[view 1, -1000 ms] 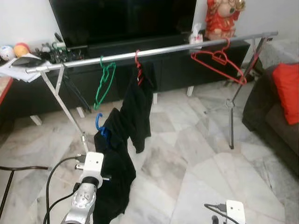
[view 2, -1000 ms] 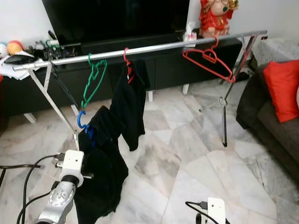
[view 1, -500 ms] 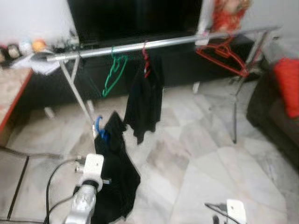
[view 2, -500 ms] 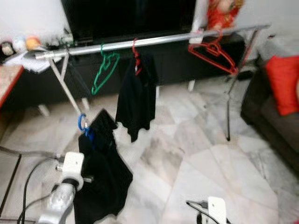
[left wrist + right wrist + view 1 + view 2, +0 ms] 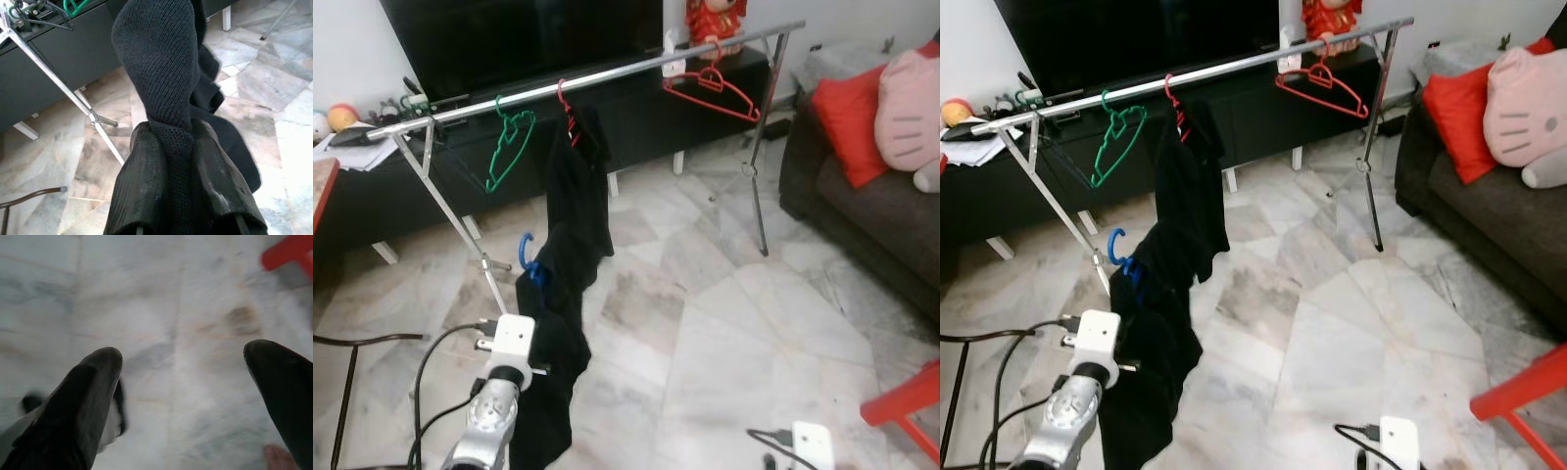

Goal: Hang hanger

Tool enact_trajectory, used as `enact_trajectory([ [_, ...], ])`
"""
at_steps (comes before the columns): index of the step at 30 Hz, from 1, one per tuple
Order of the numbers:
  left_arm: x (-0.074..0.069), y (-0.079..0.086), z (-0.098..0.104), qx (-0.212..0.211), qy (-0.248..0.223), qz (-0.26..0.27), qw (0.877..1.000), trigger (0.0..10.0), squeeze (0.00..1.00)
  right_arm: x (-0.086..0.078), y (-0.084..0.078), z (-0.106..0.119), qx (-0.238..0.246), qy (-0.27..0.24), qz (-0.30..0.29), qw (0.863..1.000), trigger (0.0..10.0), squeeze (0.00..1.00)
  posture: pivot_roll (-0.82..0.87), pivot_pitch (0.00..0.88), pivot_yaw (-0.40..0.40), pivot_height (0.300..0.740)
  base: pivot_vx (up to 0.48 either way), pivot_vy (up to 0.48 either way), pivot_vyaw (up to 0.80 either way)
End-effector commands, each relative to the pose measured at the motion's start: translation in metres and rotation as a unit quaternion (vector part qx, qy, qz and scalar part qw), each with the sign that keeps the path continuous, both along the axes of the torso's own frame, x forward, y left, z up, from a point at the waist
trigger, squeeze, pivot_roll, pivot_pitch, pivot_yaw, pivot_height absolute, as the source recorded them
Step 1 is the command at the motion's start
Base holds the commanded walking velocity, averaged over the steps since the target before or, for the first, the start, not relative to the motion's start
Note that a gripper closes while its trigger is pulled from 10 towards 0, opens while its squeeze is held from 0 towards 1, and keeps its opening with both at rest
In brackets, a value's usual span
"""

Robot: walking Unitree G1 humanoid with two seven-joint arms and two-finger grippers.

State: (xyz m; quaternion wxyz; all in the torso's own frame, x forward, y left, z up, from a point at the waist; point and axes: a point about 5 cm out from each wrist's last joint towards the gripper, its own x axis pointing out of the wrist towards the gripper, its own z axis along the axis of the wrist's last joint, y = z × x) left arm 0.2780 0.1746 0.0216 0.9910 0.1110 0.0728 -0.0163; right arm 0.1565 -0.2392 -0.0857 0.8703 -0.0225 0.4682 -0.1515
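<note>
One blue hanger (image 5: 525, 257) — hook up — in left hand (image 5: 178, 147).

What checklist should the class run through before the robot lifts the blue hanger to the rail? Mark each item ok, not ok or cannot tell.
1. Left gripper shut on the black garment: ok.
2. Blue hanger hook free and pointing up: ok.
3. Bare stretch of rail between the red hangers: ok.
4. Blue hanger seated firmly inside the garment: cannot tell.
5. Right gripper open over the floor, not in the way: ok.
</note>
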Motion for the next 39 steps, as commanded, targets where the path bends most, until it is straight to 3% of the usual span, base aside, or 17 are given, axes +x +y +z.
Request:
enact_trajectory([
  [1, 0.003, 0.008, 0.007, 0.01, -0.019, 0.005, 1.0, 10.0, 0.0, 0.003, 0.008, 0.0, 0.01, -0.009, 0.001, 1.0, 10.0, 0.0, -0.14, 0.0, 0.067, 0.74, -0.292, 0.0, 0.0],
  [14, 0.004, 0.005, 0.008, 0.01, -0.017, -0.003, 1.0, 10.0, 0.0, 0.002, 0.0, 0.001, 0.0, -0.016, 0.006, 1.0, 10.0, 0.0, -0.14, 0.0, 0.065, 0.74, -0.292, 0.0, 0.0],
  [23, 0.008, 0.003, 0.011, 0.012, -0.019, -0.015, 1.0, 10.0, 0.0, 0.01, -0.006, 0.008, -0.012, -0.04, 0.012, 0.999, 10.0, 0.0, -0.14, 0.0, 0.073, 0.74, -0.291, 0.0, 0.0],
  [33, 0.017, -0.009, 0.022, 0.009, -0.031, -0.051, 0.998, 10.0, 0.0, 0.032, -0.011, 0.023, -0.04, -0.098, 0.04, 0.994, 10.0, 0.0, -0.15, 0.0, 0.083, 0.74, -0.082, 0.0, 0.0],
  [37, 0.019, -0.021, 0.026, 0.014, -0.03, -0.099, 0.995, 10.0, 0.0, 0.044, -0.015, 0.031, -0.062, -0.12, 0.066, 0.989, 10.0, 0.0, -0.16, 0.0, 0.087, 0.74, 0.0, 0.0, 0.0],
  [39, 0.02, -0.035, 0.03, 0.021, -0.025, -0.156, 0.987, 10.0, 0.0, 0.061, -0.021, 0.048, -0.097, -0.163, 0.107, 0.976, 10.0, 0.0, -0.17, 0.0, 0.09, 0.74, 0.0, 0.0, 0.0],
])
